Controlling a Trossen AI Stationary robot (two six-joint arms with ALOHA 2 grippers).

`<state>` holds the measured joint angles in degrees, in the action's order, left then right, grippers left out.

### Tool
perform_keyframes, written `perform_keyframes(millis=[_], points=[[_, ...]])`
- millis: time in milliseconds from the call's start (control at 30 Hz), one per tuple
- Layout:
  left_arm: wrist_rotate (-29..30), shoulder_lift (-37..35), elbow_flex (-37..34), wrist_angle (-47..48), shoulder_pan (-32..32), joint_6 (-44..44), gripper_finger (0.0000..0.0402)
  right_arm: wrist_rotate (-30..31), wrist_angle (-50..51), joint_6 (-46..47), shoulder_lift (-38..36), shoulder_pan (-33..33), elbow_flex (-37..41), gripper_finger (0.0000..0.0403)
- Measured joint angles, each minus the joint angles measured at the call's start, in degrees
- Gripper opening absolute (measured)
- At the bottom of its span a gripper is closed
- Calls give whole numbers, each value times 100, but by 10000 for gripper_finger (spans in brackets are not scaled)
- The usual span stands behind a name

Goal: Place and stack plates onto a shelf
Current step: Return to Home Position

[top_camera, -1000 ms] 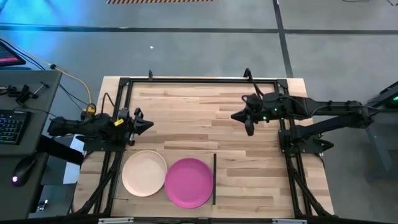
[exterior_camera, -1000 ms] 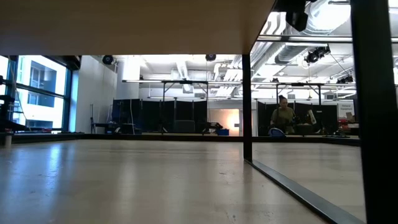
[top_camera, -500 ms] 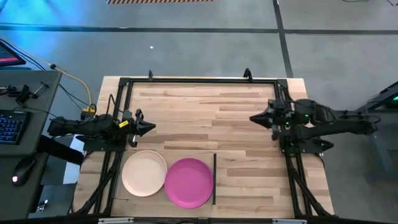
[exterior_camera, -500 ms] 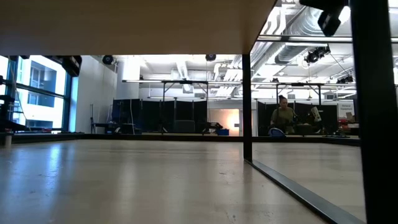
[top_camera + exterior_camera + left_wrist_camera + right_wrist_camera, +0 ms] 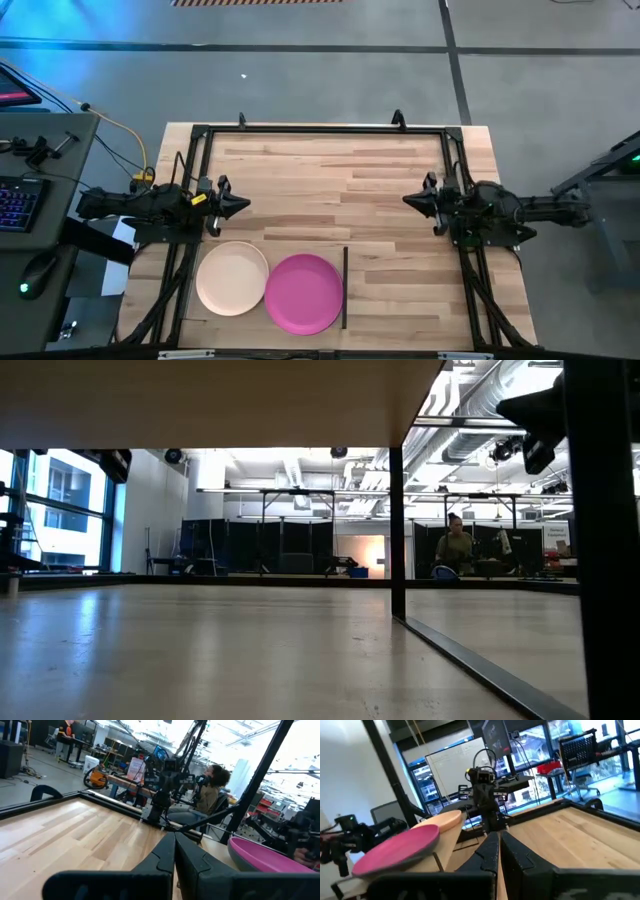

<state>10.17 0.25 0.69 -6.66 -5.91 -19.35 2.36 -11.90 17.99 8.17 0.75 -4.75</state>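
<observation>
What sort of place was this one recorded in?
Probably an open robotics lab or workshop: exposed ceiling ducts, a whiteboard by big windows, and a person seated far behind the table.

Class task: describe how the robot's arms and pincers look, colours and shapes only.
The left arm and right arm are slim, black and jointed. A yellow patch sits behind the left pincer. The right pincer, like it, has two tapered black fingers.

Both my arms look matte black — the slim, jointed left arm carries a small yellow tag; the right arm has dark fingers tapering like wedges.
</observation>
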Motion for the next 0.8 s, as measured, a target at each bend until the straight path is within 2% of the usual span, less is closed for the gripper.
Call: perform_keyframes(millis=[100,300,800], points=[[0,0,0,-2,0,0,0,-135,73,-299,-281,0,183,0],[0,0,0,0,0,0,0,-151,879,-645,-796,0,417,0],[2,0,0,1,-2,0,0,-263,1123,-607,-755,0,413,0]])
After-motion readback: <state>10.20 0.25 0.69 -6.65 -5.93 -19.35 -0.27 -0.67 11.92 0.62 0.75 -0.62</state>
